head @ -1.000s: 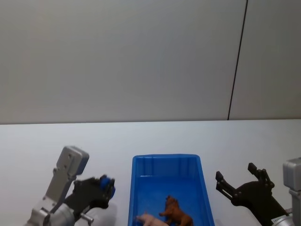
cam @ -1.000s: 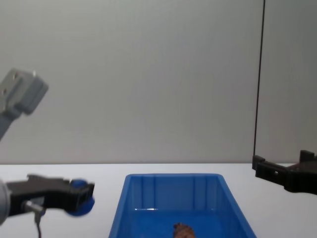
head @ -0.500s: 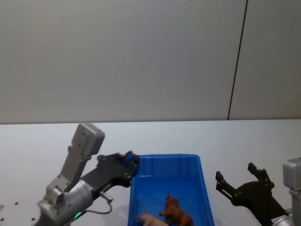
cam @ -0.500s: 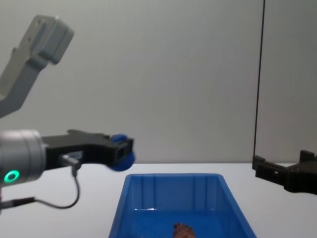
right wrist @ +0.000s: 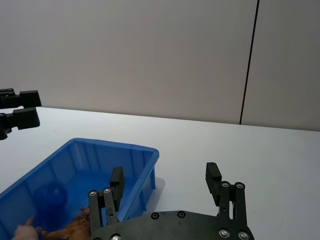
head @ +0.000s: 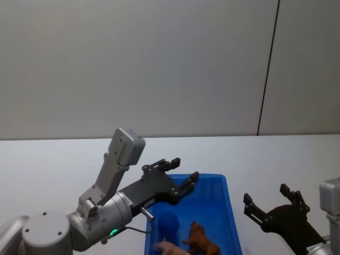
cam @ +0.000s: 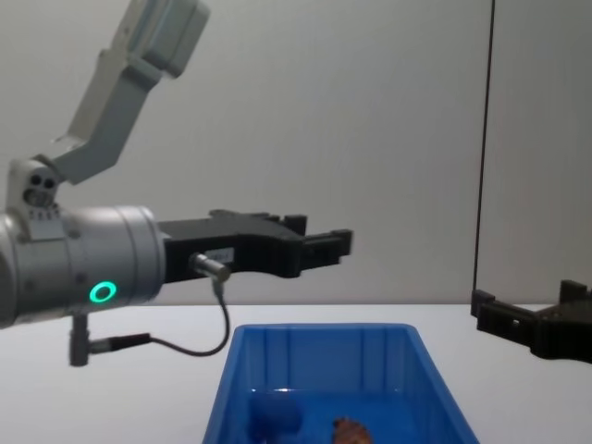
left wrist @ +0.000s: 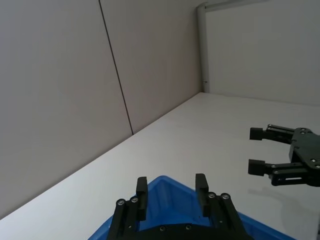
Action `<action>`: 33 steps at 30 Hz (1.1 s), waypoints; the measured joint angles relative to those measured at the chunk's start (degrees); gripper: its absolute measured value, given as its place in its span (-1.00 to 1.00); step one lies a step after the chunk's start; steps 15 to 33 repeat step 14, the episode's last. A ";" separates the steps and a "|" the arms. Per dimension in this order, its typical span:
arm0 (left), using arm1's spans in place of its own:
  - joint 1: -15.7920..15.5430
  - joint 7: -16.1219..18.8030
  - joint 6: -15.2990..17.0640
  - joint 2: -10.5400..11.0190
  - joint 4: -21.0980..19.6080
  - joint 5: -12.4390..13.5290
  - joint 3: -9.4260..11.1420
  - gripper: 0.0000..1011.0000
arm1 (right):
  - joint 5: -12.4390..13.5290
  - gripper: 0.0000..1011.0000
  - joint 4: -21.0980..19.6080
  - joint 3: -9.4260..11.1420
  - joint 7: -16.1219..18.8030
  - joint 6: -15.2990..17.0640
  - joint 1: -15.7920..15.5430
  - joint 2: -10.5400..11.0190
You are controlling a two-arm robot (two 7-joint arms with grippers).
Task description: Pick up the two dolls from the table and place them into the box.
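From the head camera, the left gripper (head: 178, 178) is hanging above the far left part of the blue box (head: 232, 223), its fingers spread apart and holding nothing, while the right gripper (head: 272, 201) is waiting just beside the box's right rim, its fingers also apart and empty. Three toys are lying inside the box: the dark-blue toy (head: 169, 222) near the left wall, the brown shaggy animal (head: 201, 240) near the middle, and a pale pink figure (head: 171, 247) at the near edge. The white table (head: 48, 164) is stretching wide and bare on both sides of the box and behind it up to the wall. From the left wrist camera, the two left fingers (left wrist: 142, 191) are standing apart over the box's far rim (left wrist: 165, 181), and the right gripper (left wrist: 262, 150) is showing farther off over open tabletop. From the right wrist camera, the right fingers (right wrist: 213, 175) are set wide apart beside the box's outer wall (right wrist: 145, 177), with the blue toy (right wrist: 49, 196) and the brown animal (right wrist: 75, 227) resting on the box floor. From the chest camera, the left gripper (cam: 322, 242) is hovering well above the box rim (cam: 319, 328), with clear air under it, and the right gripper (cam: 495, 310) is sitting low at the right edge; the blue toy (cam: 276, 416) and the brown animal (cam: 348, 429) are lying in the box side by side.
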 joint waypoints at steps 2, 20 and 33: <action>-0.37 -0.63 -0.06 -0.42 0.22 0.03 0.20 0.26 | 0.00 0.98 0.00 0.00 0.00 0.00 0.00 0.00; -1.50 -2.46 -0.25 -1.61 0.87 0.12 0.78 0.91 | 0.00 0.98 0.00 0.00 0.00 0.00 0.00 0.00; -1.50 -2.46 -0.25 -1.61 0.87 0.12 0.78 0.91 | 0.00 0.98 0.00 0.00 0.00 0.00 0.00 0.00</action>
